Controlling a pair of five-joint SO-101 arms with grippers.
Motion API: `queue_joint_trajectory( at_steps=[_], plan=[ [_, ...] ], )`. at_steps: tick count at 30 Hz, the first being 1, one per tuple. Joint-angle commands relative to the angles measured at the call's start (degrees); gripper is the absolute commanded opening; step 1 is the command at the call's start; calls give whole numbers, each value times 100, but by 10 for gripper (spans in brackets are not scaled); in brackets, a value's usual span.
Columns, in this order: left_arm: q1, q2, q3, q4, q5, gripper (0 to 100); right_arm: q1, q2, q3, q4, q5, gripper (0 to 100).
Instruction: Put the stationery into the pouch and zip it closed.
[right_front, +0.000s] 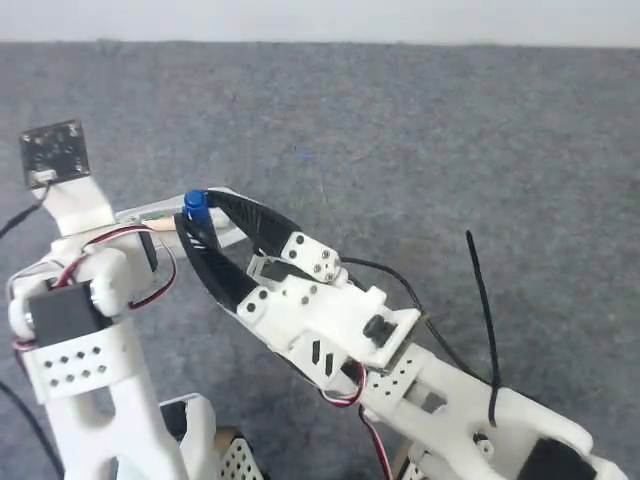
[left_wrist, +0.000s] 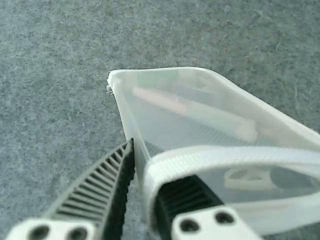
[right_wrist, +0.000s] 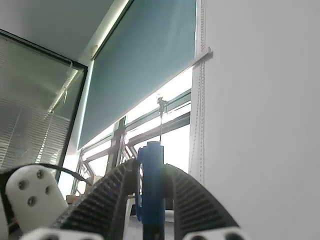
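Note:
A translucent white pouch (left_wrist: 210, 145) is held up above the grey carpet, and my left gripper (left_wrist: 142, 162) is shut on the rim of its open mouth, one finger outside and one inside. A pale pen-like item (left_wrist: 195, 111) lies inside the pouch. In the high view a sliver of the pouch (right_front: 140, 214) shows beside the left arm (right_front: 80, 300). My right gripper (right_front: 198, 212) is shut on a blue pen (right_front: 195, 203), held upright just over that end of the pouch. The right wrist view has the blue pen (right_wrist: 150, 190) clamped between the black fingers (right_wrist: 105, 200).
Grey carpet (right_front: 430, 150) covers the whole work surface, with open room at the back and right. A black cable (right_front: 485, 320) stands up from the right arm. A wall and window blind (right_wrist: 135, 65) fill the background of the right wrist view.

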Motion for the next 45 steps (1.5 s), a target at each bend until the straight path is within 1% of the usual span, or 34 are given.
queue_joint_trajectory(
  at_steps=[1, 6, 10, 15, 20, 25, 31, 37, 41, 45],
  plan=[
    [26, 9, -57, -26, 53, 11, -57, 251, -765, -101, 123, 6],
    [26, 9, -48, -26, 53, 11, 4, 1191, -1468, -154, 123, 6],
    [18, 9, -48, -26, 53, 11, 22, 1789, -1626, -347, 105, 6],
    [18, 9, -48, -26, 53, 11, 101, 2273, -1363, -1086, 132, 6],
    [18, 9, -48, -44, 53, 11, 233, 2281, -844, -1314, 123, 6],
    [18, 9, -48, -70, 53, 11, 242, 2290, -738, -1314, 123, 6],
    [18, 9, 13, -105, 53, 11, 251, 2281, -651, -760, 123, 6],
    [18, 9, 13, -105, 53, 11, 180, 2009, -88, -585, 141, 6],
    [18, 9, 13, -105, 53, 11, 171, 1402, 308, 40, 281, 6],
    [18, 9, 13, -105, 53, 11, 163, 716, 607, 769, 255, 6]
  ],
)
